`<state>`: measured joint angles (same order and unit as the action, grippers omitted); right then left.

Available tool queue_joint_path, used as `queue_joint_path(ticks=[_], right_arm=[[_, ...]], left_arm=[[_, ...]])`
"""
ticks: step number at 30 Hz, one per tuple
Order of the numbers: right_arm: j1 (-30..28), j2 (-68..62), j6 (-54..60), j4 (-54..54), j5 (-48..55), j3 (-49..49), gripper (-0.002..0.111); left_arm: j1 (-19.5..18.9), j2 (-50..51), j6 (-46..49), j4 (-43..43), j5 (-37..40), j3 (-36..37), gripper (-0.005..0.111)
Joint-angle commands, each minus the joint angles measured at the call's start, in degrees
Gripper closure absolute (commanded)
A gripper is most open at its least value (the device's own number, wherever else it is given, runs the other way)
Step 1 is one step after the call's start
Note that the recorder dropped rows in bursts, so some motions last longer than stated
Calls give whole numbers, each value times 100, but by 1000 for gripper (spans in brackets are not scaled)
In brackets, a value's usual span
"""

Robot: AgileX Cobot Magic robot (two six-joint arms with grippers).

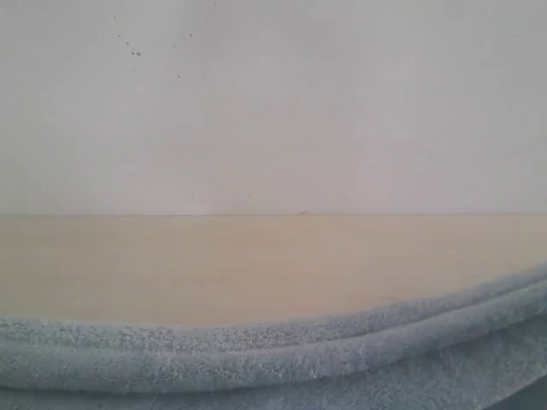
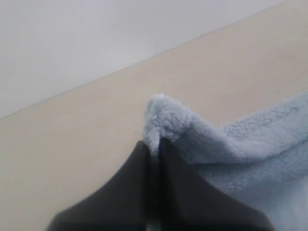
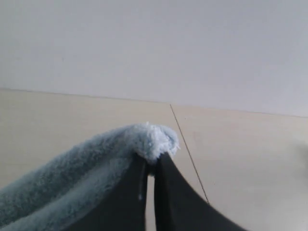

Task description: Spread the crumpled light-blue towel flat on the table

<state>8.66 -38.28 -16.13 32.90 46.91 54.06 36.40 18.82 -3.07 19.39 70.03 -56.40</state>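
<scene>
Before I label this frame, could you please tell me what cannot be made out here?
Exterior view: most of the towel is cut off by the bottom edge, so its overall shape is unclear.
Wrist views: the left gripper and right gripper hide the cloth they pinch.

I see plain white wall (image 1: 342, 102), few dark specks (image 1: 134, 51) upper left in ext. view; meets beige table (image 1: 256, 265) in straight line; light soft, even.

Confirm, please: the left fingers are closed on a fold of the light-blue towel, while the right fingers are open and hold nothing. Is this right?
Not quite. The right fingers are also closed on a fold of the towel, as the right wrist view shows. The left fingers do grip it.
</scene>
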Motion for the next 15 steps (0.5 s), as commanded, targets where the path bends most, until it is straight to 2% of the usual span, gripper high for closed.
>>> queue_joint_path(ticks=[1,4,8,15], right_arm=[[3,98,146,59,-559,-601,107],[3,-99,146,239,-894,-751,107],[3,-750,116,669,-1275,-751,107],[-8,-2548,-388,1427,-1910,-751,107]], left_arm=[[19,374,37,93,-7,87,103],[19,798,50,172,-7,331,103],[19,1517,-147,767,-42,820,103],[19,2977,-1063,1938,-1176,1225,103]])
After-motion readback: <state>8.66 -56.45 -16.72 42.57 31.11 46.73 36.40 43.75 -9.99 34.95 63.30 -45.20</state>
